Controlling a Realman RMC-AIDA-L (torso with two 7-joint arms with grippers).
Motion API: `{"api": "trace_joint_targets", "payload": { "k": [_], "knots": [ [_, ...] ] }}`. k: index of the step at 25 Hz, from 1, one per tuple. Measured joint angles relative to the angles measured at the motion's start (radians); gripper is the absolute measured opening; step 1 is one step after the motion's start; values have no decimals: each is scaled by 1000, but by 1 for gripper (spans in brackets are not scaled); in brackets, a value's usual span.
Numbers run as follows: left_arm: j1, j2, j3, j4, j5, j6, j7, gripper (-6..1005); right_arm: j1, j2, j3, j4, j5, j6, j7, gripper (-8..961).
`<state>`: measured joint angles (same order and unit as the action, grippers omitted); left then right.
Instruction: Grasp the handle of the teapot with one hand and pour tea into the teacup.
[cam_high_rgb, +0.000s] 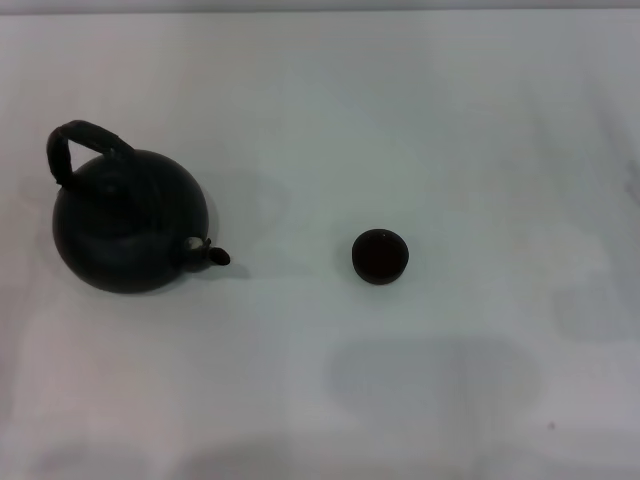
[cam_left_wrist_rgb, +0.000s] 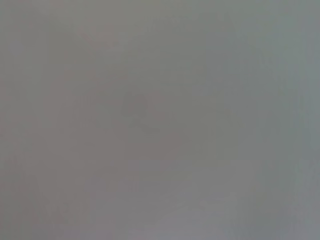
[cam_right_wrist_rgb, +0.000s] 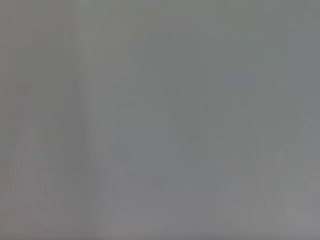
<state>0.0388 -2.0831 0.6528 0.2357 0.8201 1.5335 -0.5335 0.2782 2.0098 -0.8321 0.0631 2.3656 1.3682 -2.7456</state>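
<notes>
In the head view the round black teapot (cam_high_rgb: 125, 225) stands on the white table at the left. Its arched dark handle (cam_high_rgb: 78, 145) leans toward the far left. Its short spout (cam_high_rgb: 212, 254) points right, toward the teacup. The tiny black teacup (cam_high_rgb: 380, 255) stands upright near the middle of the table, well apart from the teapot. Neither gripper shows in the head view. Both wrist views show only a plain grey surface, with no fingers and none of these objects.
The white table (cam_high_rgb: 420, 120) fills the head view, with its far edge along the top. Faint shadows lie on it near the front (cam_high_rgb: 430, 375). Nothing else stands on it.
</notes>
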Motion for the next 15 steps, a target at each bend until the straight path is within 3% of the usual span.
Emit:
{"api": "trace_joint_targets", "payload": {
  "k": [15],
  "knots": [
    [-50, -2, -4, -80, -1, 26, 47, 728, 15, 1, 40, -6, -11, -9, -19, 844]
  ]
}}
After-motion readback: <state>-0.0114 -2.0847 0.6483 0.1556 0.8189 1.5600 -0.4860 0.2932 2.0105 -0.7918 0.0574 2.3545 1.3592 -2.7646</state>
